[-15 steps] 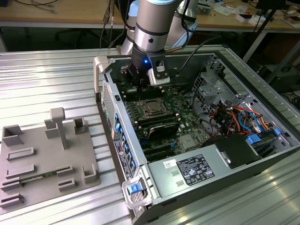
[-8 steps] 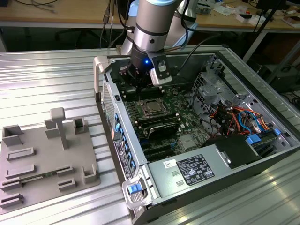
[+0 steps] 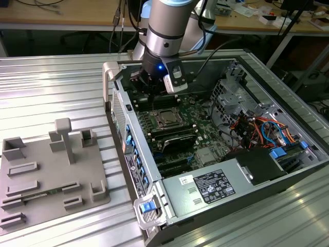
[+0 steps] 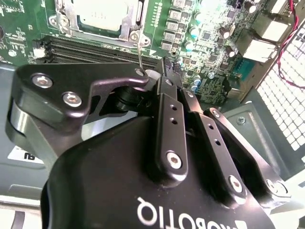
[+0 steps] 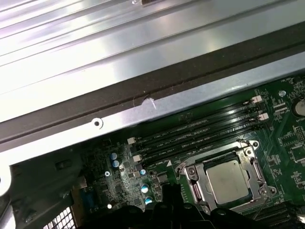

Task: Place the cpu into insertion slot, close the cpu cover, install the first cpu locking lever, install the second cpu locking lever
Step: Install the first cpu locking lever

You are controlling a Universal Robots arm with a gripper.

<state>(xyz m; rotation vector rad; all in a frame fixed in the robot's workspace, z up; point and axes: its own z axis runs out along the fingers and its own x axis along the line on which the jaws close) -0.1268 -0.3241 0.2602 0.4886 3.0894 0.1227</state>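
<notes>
One flat, square, silver-grey metal cpu (image 5: 228, 179) is seated in the silver-rimmed square insertion slot (image 5: 187, 172), framed by the thin silver cpu cover (image 5: 214, 157), lowered flat. The black gripper (image 4: 167, 64) is held with fingers (image 4: 164, 98) pressed together beside a thin wire lever (image 4: 137, 50); pinching cannot be told.

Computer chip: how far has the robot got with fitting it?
Done: the chip lies in place on the green board, and the metal frame looks folded down around it. In hand: the gripper is right beside a thin wire lever that stands up next to the frame. Left: that lever looks not yet latched; whether the other one is locked, I cannot tell.
</notes>
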